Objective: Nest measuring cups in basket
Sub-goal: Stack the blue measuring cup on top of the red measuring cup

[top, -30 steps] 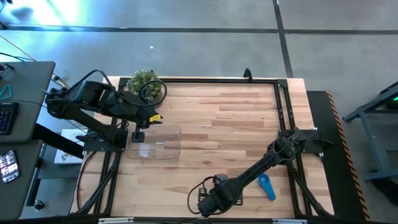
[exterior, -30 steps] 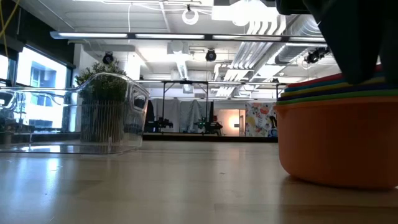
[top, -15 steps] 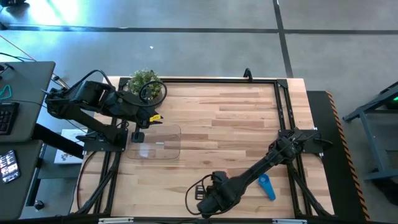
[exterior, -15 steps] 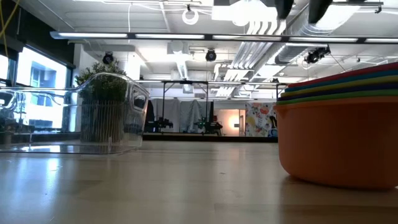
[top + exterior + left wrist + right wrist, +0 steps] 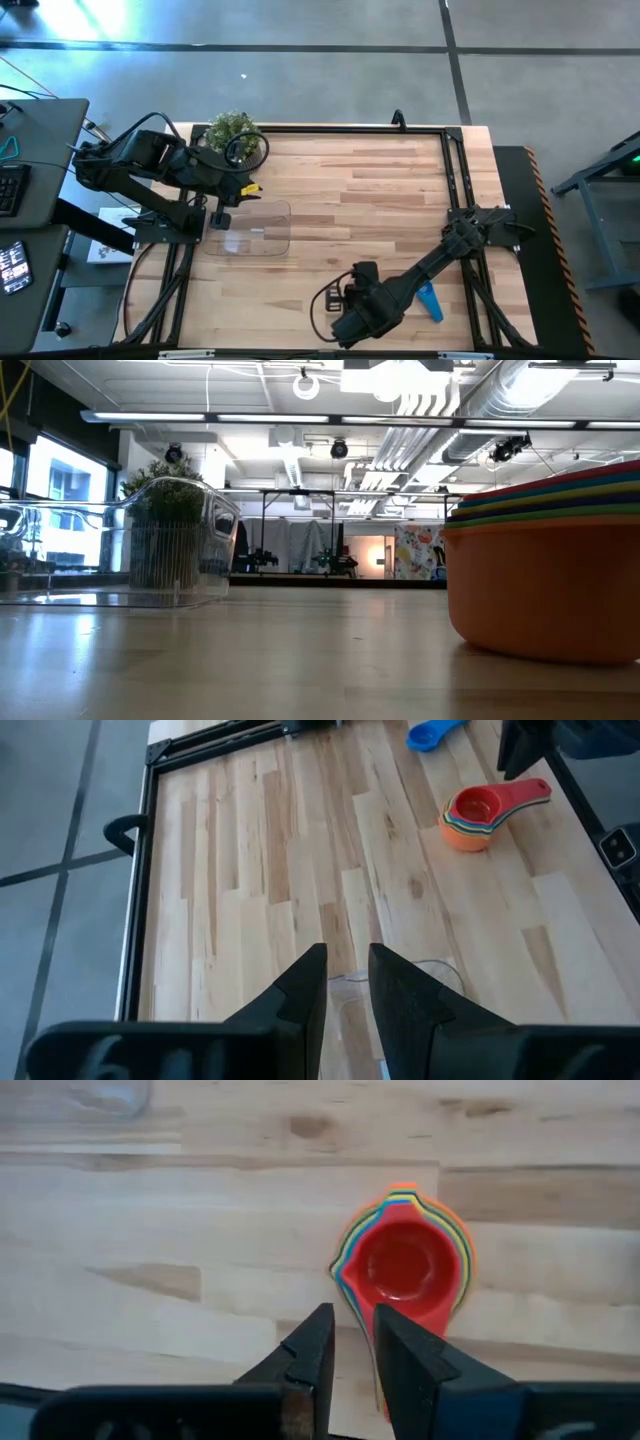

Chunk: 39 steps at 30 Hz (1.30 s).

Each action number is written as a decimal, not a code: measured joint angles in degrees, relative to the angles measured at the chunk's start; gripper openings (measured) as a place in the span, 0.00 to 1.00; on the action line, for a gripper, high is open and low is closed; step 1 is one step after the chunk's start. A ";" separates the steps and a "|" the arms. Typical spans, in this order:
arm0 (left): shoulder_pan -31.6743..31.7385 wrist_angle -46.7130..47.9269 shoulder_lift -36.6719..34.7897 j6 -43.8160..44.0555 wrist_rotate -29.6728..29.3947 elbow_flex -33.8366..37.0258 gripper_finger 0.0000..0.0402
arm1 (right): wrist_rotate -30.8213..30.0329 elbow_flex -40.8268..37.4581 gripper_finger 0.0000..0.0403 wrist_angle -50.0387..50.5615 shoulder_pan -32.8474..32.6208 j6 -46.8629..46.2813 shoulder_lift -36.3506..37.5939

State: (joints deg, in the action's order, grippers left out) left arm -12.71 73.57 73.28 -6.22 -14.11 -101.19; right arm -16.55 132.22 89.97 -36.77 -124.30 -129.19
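The measuring cups (image 5: 405, 1265) stand nested in one stack on the table, red one on top, orange one at the bottom (image 5: 545, 585). The red handle (image 5: 520, 792) sticks out sideways. One blue cup (image 5: 428, 300) lies apart, near the table's right front. My right gripper (image 5: 353, 1342) hangs part open above the stack and just beside it, touching nothing; in the high view the right arm (image 5: 400, 290) hides the stack. My left gripper (image 5: 347, 982) waits part open over the far edge of the clear basket (image 5: 255, 230), which holds no cup.
A small potted plant (image 5: 232, 130) stands behind the basket at the table's far left corner. Black frame rails (image 5: 455, 170) run along the table's edges. Bare wood (image 5: 370, 190) stretches between the basket and the stack.
My right gripper has risen off the stack of cups, out of the low view, and tipped more steeply downward, its fingers unchanged. The stack stays where it was. My left arm has kept still.
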 joint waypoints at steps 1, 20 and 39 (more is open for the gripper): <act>0.00 -0.01 0.00 0.05 0.00 0.00 0.17 | -0.50 -0.02 0.16 0.07 -0.09 0.75 0.14; 2.85 -4.17 0.00 6.63 -0.20 0.00 0.17 | -13.95 -0.09 0.16 0.04 4.29 30.63 13.55; 8.10 -4.08 0.00 16.64 -0.21 0.00 0.17 | -14.55 -4.73 0.16 -0.08 16.07 65.84 31.03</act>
State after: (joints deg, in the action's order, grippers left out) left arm -4.61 69.49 73.28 10.42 -14.31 -101.19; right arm -31.10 127.49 89.89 -20.70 -58.46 -98.16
